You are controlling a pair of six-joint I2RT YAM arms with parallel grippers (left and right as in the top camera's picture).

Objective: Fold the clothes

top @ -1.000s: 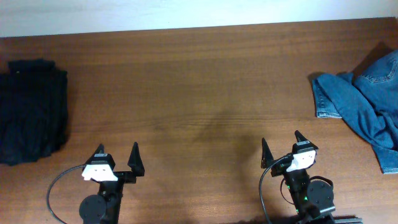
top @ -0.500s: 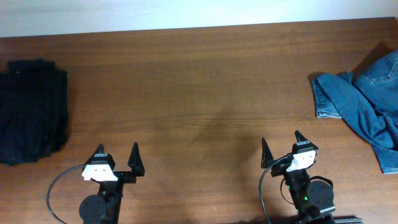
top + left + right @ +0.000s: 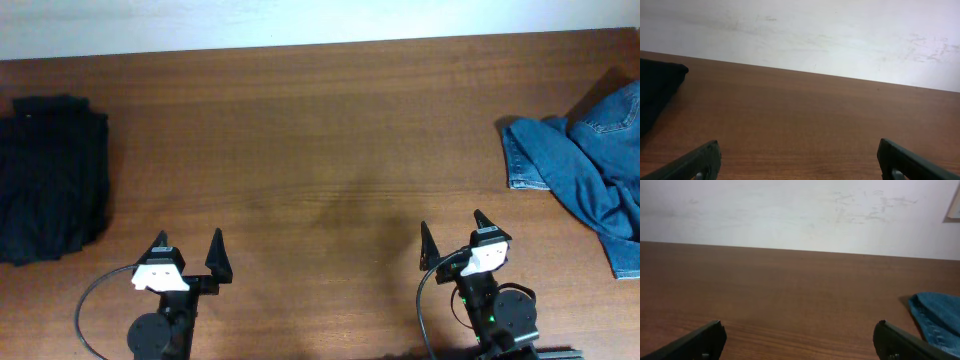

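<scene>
Overhead, my left gripper (image 3: 189, 238) and right gripper (image 3: 452, 222) hold their pointed black fingers spread and empty at the near edge of the wood-grain table (image 3: 320, 130). The black clothes (image 3: 55, 175), matte and soft, lie in a squarish stack at the table's left end. Crumpled blue denim (image 3: 590, 165) lies at its right end.

Left wrist: my left gripper (image 3: 798, 142) is spread, with the black clothes (image 3: 657, 85) at the table's left.

Right wrist: my right gripper (image 3: 798, 323) is spread, with the blue denim (image 3: 935, 315) at the table's right.

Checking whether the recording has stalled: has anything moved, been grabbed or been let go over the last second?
Nothing visibly changed. The left tool and right tool are open and empty, touching nothing. The black clothes lie in a pile on the left, and the blue jeans lie crumpled on the right, as before.
</scene>
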